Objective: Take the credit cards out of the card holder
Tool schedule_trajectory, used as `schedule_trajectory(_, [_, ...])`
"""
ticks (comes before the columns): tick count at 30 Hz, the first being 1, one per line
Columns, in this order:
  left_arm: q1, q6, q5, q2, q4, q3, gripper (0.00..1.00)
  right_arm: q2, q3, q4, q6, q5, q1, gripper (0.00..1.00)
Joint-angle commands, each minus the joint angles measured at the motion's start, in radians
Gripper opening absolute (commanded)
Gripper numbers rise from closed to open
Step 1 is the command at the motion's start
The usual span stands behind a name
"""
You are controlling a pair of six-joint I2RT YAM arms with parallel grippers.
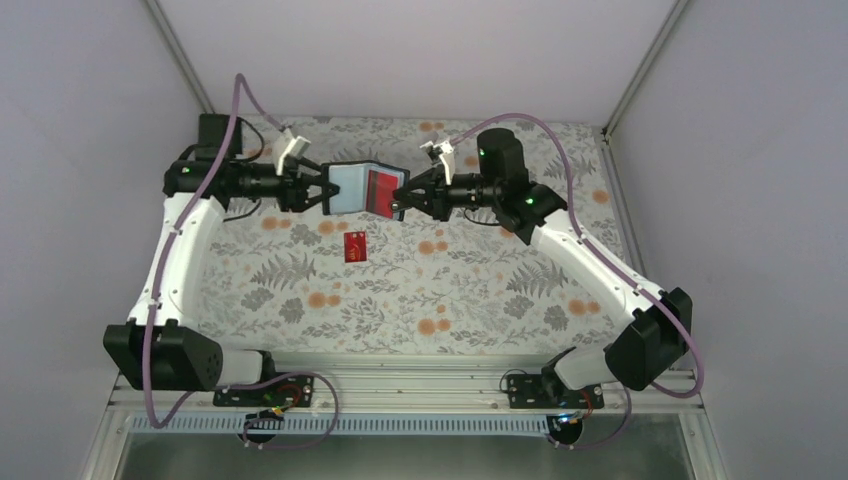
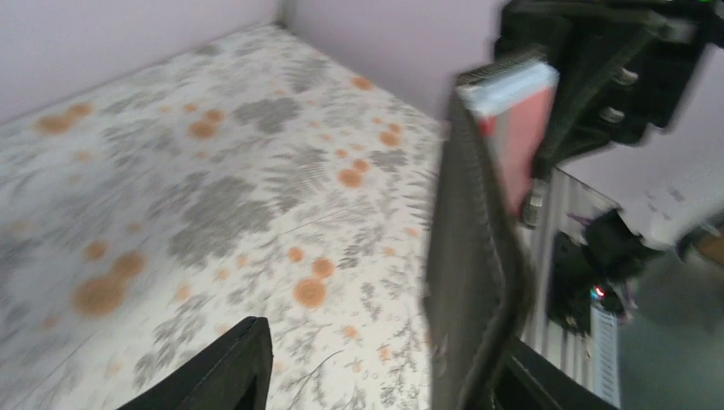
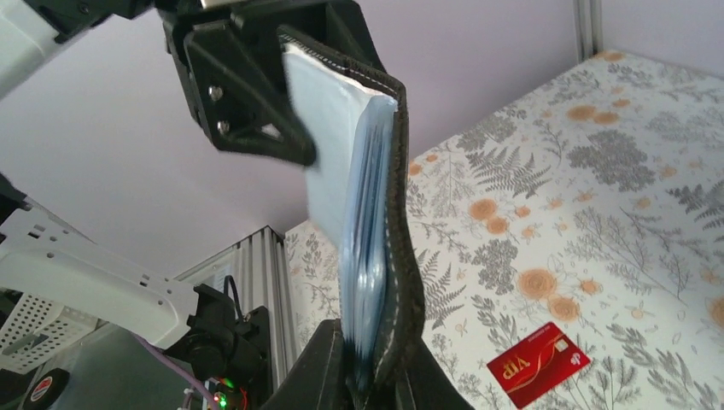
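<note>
The black card holder hangs open in the air between both grippers, with its light blue inner face up. A red credit card sits in its right half. My right gripper is shut on the holder's right edge; in the right wrist view its fingers pinch the holder. My left gripper is at the holder's left edge with its jaws wide apart. In the blurred left wrist view the holder lies against one finger only. Another red credit card lies flat on the table, also seen in the right wrist view.
The floral tablecloth covers the table, with grey walls on three sides. An aluminium rail runs along the near edge by the arm bases.
</note>
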Motion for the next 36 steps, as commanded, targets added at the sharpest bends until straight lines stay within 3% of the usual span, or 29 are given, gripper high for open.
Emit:
schedule_trajectory(1, [0.117, -0.122, -0.176, -0.02, 0.048, -0.004, 0.61, -0.015, 0.026, -0.059, 0.05, 0.06, -0.015, 0.04])
schedule_trajectory(4, [0.229, -0.174, -0.227, 0.007, 0.062, 0.027, 0.62, 0.038, 0.088, -0.184, 0.097, 0.259, -0.015, 0.04])
schedule_trajectory(7, [0.219, -0.111, -0.125, -0.06, 0.063, 0.078, 0.62, 0.1, 0.149, -0.281, 0.12, 0.39, -0.014, 0.04])
schedule_trajectory(9, [0.134, -0.08, -0.04, -0.11, 0.057, 0.09, 0.61, 0.109, 0.136, -0.261, 0.113, 0.364, -0.013, 0.04])
schedule_trajectory(12, [-0.077, -0.053, -0.021, -0.09, -0.021, 0.122, 0.57, 0.116, 0.127, -0.237, 0.114, 0.34, -0.012, 0.04])
schedule_trajectory(14, [-0.146, -0.005, 0.053, -0.049, -0.088, 0.149, 0.57, 0.123, 0.142, -0.25, 0.115, 0.363, -0.01, 0.04])
schedule_trajectory(17, [-0.204, -0.112, 0.044, -0.009, 0.009, 0.11, 0.51, 0.108, 0.138, -0.228, 0.085, 0.257, -0.01, 0.04])
schedule_trajectory(19, [-0.218, -0.184, 0.005, 0.024, 0.097, 0.068, 0.36, 0.082, 0.122, -0.189, 0.062, 0.159, -0.01, 0.04])
schedule_trajectory(21, [-0.217, -0.213, -0.007, 0.033, 0.159, 0.027, 0.29, 0.054, 0.112, -0.169, 0.048, 0.119, -0.01, 0.04])
schedule_trajectory(25, [-0.218, -0.231, 0.024, 0.024, 0.223, -0.011, 0.29, 0.027, 0.104, -0.147, 0.019, 0.032, -0.01, 0.04])
schedule_trajectory(36, [-0.216, -0.263, -0.116, 0.035, 0.246, 0.009, 0.28, 0.016, 0.112, -0.156, -0.038, -0.032, -0.01, 0.04])
